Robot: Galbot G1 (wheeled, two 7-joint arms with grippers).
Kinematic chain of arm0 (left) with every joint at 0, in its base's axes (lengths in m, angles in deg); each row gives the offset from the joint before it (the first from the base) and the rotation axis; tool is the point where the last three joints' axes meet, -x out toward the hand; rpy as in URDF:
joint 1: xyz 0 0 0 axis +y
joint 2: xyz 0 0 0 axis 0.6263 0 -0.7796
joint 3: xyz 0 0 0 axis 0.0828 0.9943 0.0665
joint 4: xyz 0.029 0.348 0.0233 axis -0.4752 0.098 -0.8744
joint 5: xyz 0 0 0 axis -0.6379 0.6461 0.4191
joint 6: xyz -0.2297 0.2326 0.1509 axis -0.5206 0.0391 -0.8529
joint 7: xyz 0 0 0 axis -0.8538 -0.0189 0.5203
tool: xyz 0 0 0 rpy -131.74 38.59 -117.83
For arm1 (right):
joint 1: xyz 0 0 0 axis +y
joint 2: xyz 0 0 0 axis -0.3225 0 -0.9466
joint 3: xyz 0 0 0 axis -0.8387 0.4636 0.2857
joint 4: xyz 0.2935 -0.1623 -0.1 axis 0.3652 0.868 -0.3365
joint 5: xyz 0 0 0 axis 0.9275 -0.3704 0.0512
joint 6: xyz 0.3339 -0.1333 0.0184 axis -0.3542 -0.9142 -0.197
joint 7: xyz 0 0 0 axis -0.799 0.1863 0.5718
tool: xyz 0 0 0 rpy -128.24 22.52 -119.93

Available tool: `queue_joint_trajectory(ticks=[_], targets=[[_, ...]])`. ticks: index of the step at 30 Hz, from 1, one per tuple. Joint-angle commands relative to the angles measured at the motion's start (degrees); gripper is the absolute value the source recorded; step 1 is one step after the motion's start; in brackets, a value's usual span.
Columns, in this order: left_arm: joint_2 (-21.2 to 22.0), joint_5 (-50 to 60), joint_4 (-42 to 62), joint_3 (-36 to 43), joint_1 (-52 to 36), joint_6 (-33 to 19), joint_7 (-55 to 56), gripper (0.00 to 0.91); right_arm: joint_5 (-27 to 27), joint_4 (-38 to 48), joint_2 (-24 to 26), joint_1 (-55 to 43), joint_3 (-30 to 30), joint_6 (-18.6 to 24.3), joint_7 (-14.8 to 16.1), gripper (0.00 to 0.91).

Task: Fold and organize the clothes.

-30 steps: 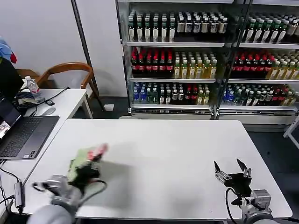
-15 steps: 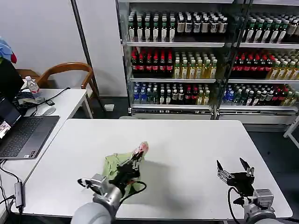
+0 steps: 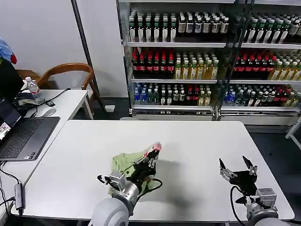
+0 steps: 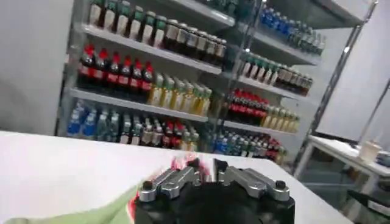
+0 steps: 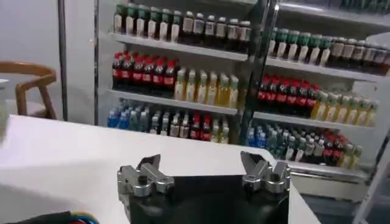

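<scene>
The left gripper (image 3: 151,159) is clamped on a bunch of the polo shirt (image 3: 126,163), its two fingers pressed together around the cloth just left of the middle of the white table (image 3: 197,141), toward the near edge. In the left wrist view the same gripper (image 4: 206,172) has its fingers drawn close, with a red-and-white scrap of the shirt's chest graphic (image 4: 181,162) caught between the tips and light green fabric (image 4: 91,211) trailing off beside the gripper body. In the head view the pinched part stands up as a pinkish-red tuft (image 3: 154,148) just past the fingertips on the far-right side, while the rest of the green shirt lies bunched to the left of the gripper and under the wrist, trailing back toward the near edge; whether the bulk touches the tabletop cannot be told.

The right gripper (image 3: 237,168) hovers near the table's near right corner, well apart from the shirt, its fingers spread wide with nothing between them; the right wrist view shows this gripper (image 5: 204,172) splayed above bare tabletop.

Beyond the far edge stand shelves of bottled drinks (image 3: 188,66). To the far left, a side desk carries a laptop (image 3: 21,134), and a wooden chair (image 3: 68,73) sits behind it.
</scene>
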Motion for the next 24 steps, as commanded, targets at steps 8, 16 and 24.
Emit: queue_joint_trajectory(ticks=[8,16,24], targets=[[-0.42,0.32,0.97,-1.24,-2.48,-5.48,-3.25,0.907,-4.80,4.83,-1.63,-9.35,5.60,1.99,1.76,0.907],[-12.23,14.01,5.58,-20.91,3.17,-19.40,-11.11,0.907,-12.24,12.04,-3.67,-14.38,8.70,7.49,5.55,0.907],[-15.86,12.12,9.50,-33.93,8.43,-22.78,-11.01,0.907,-14.30,17.44,-5.80,-18.38,12.71,11.52,6.39,0.907]])
